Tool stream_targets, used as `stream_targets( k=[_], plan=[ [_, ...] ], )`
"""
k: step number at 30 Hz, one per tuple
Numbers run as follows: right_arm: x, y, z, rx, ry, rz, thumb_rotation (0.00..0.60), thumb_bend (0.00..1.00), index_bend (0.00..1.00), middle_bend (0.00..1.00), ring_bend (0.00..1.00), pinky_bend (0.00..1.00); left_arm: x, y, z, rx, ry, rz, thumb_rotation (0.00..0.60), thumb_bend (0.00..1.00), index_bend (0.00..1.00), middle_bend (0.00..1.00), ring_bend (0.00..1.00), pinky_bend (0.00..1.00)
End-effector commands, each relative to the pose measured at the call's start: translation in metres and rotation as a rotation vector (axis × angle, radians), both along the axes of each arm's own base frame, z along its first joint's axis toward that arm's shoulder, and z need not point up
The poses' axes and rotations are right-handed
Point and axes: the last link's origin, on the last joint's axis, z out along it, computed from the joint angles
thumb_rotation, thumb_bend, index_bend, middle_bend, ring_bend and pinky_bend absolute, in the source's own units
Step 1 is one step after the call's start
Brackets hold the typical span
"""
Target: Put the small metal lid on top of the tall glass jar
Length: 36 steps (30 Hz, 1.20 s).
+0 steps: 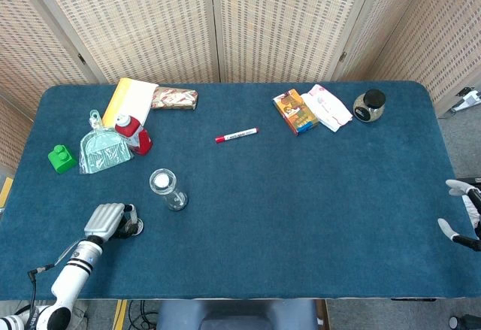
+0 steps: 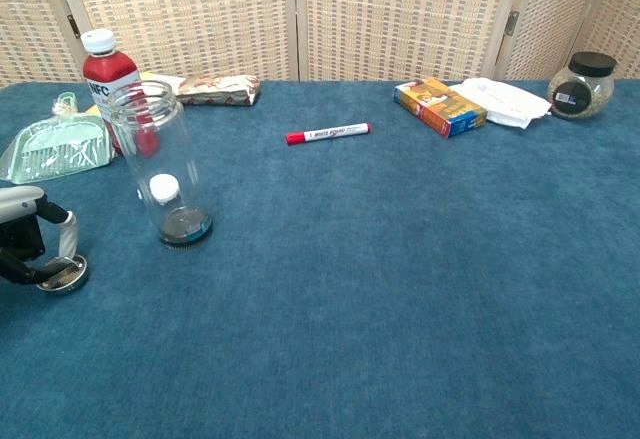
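In the head view, the left hand [image 1: 106, 220] sits at the near left of the blue table [image 1: 301, 195], fingers curled down over the small metal lid [image 1: 134, 229], which lies flat on the cloth at the fingertips. Whether the lid is actually pinched cannot be told from here. The tall glass jar [image 1: 167, 189] stands upright just to the far right of that hand, open-topped, with a small white object behind it. The right hand [image 1: 462, 216] shows only at the near right edge, fingers apart and holding nothing. Farther back lie a red marker [image 1: 237, 134], an orange box [image 1: 294, 112], a white packet [image 1: 328, 107] and a round dark-lidded jar [image 1: 369, 105]. At the far left are a red bottle [image 1: 134, 134], a green dustpan [image 1: 101, 149], a green block [image 1: 61, 158], a yellow booklet [image 1: 129, 101] and a patterned packet [image 1: 173, 98].

In the chest view, the left hand [image 2: 30, 234] comes in at the left edge, its fingers reaching down onto the rim of the small metal lid [image 2: 62, 275], which rests on the table [image 2: 400, 289]. The tall glass jar [image 2: 160, 164] stands to the right of the lid, apart from it. The red bottle [image 2: 105, 84] stands behind the jar.
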Motion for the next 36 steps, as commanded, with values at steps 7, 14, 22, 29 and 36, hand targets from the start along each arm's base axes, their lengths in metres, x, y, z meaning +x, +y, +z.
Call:
stream_targets(
  k=[7, 14, 22, 29, 36],
  plan=[
    [0.001, -0.001, 0.0, 0.0, 0.0, 0.002, 0.6, 0.23, 0.26, 0.34, 0.22, 0.33, -0.002, -0.001, 0.002, 0.006, 0.003, 0.004, 0.6, 0.46, 0.6, 1.0, 1.0, 1.0],
    [0.003, -0.002, -0.001, 0.002, -0.004, 0.01, 0.6, 0.23, 0.26, 0.34, 0.22, 0.33, -0.001, -0.002, 0.014, 0.023, -0.025, 0.01, 0.6, 0.47, 0.61, 1.0, 1.0, 1.0],
    [0.004, -0.002, -0.001, 0.002, -0.004, 0.012, 0.6, 0.23, 0.26, 0.34, 0.22, 0.33, 0.008, 0.001, 0.045, 0.061, -0.093, 0.01, 0.6, 0.47, 0.61, 1.0, 1.0, 1.0],
    [0.006, -0.003, -0.002, 0.003, -0.005, 0.021, 0.6, 0.23, 0.26, 0.34, 0.22, 0.33, 0.025, 0.007, 0.081, 0.107, -0.143, -0.02, 0.6, 0.47, 0.61, 1.0, 1.0, 1.0],
    [0.008, -0.005, -0.002, 0.007, -0.005, 0.029, 0.6, 0.23, 0.26, 0.34, 0.22, 0.33, 0.049, 0.019, 0.12, 0.148, -0.245, -0.045, 0.6, 0.47, 0.61, 1.0, 1.0, 1.0]
  ],
)
